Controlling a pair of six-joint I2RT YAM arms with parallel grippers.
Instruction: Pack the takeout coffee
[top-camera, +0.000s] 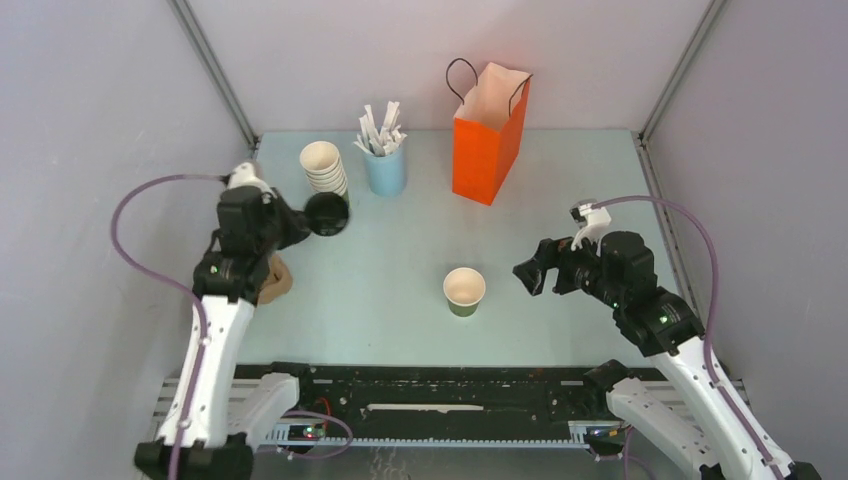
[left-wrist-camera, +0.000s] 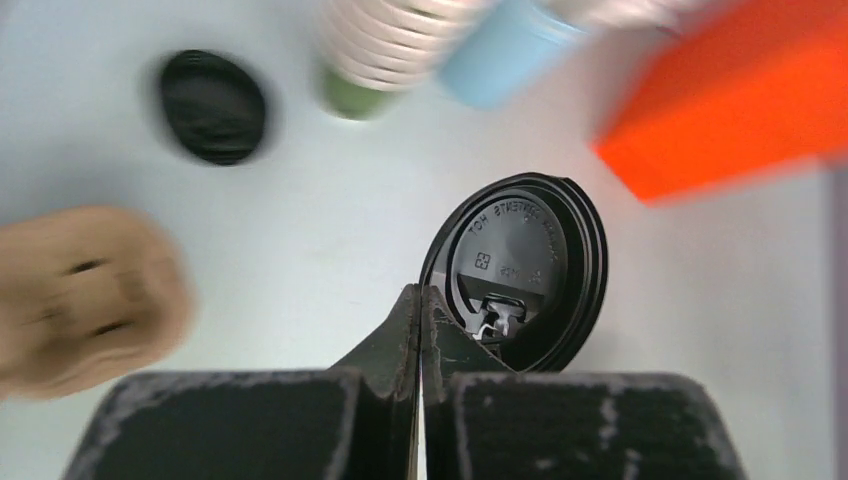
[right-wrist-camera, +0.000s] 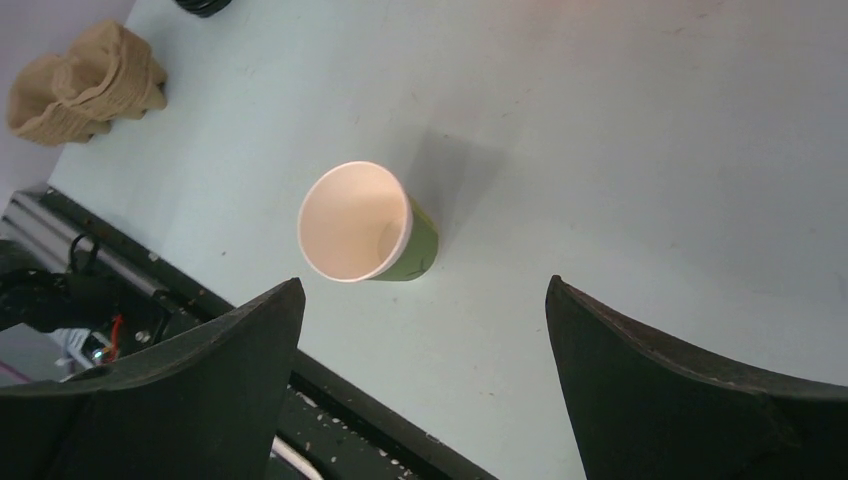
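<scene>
As left fingers pinch lid, cup — apart

Pale desk carries green cup, open, near centre; cup stack, blue stick cup and upright orange bag at rear; brown cardboard item left.

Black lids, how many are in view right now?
2. One lid is pinched in the left tool; the other lid lies on the table near the stacked cups, blurred, maybe hiding more.
</scene>
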